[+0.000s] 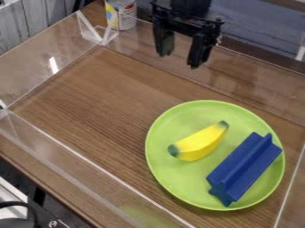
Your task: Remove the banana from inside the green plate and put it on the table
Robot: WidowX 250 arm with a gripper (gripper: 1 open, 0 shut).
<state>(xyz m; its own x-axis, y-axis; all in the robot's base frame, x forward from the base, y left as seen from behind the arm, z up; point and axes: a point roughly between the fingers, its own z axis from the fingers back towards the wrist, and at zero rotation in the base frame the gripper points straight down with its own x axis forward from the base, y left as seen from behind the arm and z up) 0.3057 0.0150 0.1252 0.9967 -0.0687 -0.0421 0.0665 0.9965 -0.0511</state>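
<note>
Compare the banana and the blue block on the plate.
The banana is yellow, curved and smooth; the blue block is straight, ridged and angular. The banana is shorter than the blue block. The banana lies nearer the plate's centre, the block nearer its right rim. Both rest inside the green plate.

You're looking at a table showing brown wood grain with a faint sheen, and clear glossy acrylic walls catching reflections. The plate is reading as smooth lime plastic, the banana as smooth yellow plastic, the blue block as ridged plastic. The gripper is looking matt black.
</note>
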